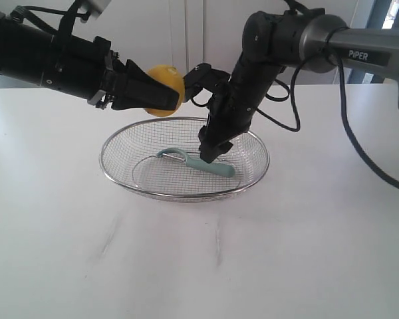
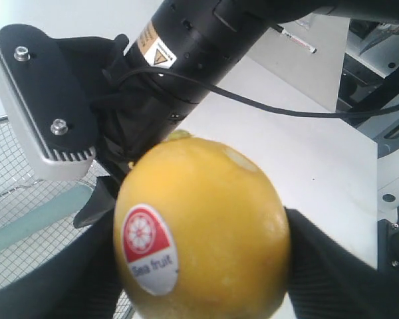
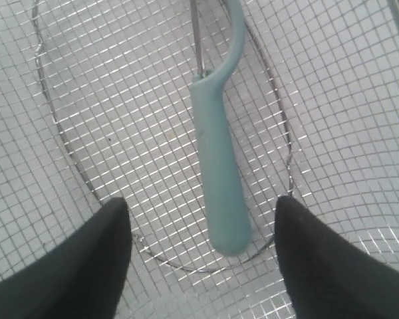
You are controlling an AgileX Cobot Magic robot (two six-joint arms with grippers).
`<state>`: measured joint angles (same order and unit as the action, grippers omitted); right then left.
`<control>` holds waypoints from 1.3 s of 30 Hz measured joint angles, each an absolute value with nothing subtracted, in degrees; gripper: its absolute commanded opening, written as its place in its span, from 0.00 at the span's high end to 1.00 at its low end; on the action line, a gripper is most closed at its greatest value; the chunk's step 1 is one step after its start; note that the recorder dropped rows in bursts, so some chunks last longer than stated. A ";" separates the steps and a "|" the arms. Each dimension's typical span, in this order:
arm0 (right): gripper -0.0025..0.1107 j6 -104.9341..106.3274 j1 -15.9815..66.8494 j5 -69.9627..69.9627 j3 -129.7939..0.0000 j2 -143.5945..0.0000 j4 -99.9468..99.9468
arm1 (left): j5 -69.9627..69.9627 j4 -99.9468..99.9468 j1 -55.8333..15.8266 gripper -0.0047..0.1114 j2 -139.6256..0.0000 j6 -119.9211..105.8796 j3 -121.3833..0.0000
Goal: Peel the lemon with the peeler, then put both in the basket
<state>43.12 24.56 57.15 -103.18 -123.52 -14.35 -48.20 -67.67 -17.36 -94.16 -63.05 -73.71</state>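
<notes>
The yellow lemon [image 1: 164, 90] hangs in the air above the basket's far left rim, with my left gripper [image 1: 157, 93] shut on it. Up close the lemon [image 2: 203, 229] shows its red-and-white sticker, black fingers [image 2: 319, 266] pressing both sides. The pale teal peeler [image 1: 201, 162] lies flat on the mesh floor of the wire basket [image 1: 120, 181]. My right gripper [image 1: 209, 154] reaches down into the basket just above the peeler's handle. In the right wrist view the peeler [image 3: 219, 179] lies free between the spread fingers [image 3: 93, 259], and the right gripper [image 3: 203, 229] is open.
The basket stands mid-table on a white tabletop [image 1: 186, 266]. The right arm [image 2: 193, 46] passes close behind the lemon. Black cables [image 1: 346, 119] hang from the right arm over the table's right side. White cabinets stand behind.
</notes>
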 measured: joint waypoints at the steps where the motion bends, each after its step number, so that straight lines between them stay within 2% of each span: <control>1: 0.57 43.12 24.56 57.48 -103.18 -123.40 -14.35 | -48.20 -67.67 -17.36 0.96 -94.16 -63.05 -73.71; 11: 0.98 43.01 24.56 61.35 -103.18 -122.70 -14.35 | -48.20 -67.67 -17.36 0.96 -94.16 -63.05 -73.71; 20: 0.98 37.32 24.35 62.32 -103.18 -122.70 -14.22 | -48.20 -67.67 -17.36 0.96 -94.16 -63.05 -73.71; 39: 0.98 5.65 21.95 65.80 -103.18 -117.19 -7.36 | -48.31 -67.67 -17.36 0.96 -94.16 -63.05 -73.71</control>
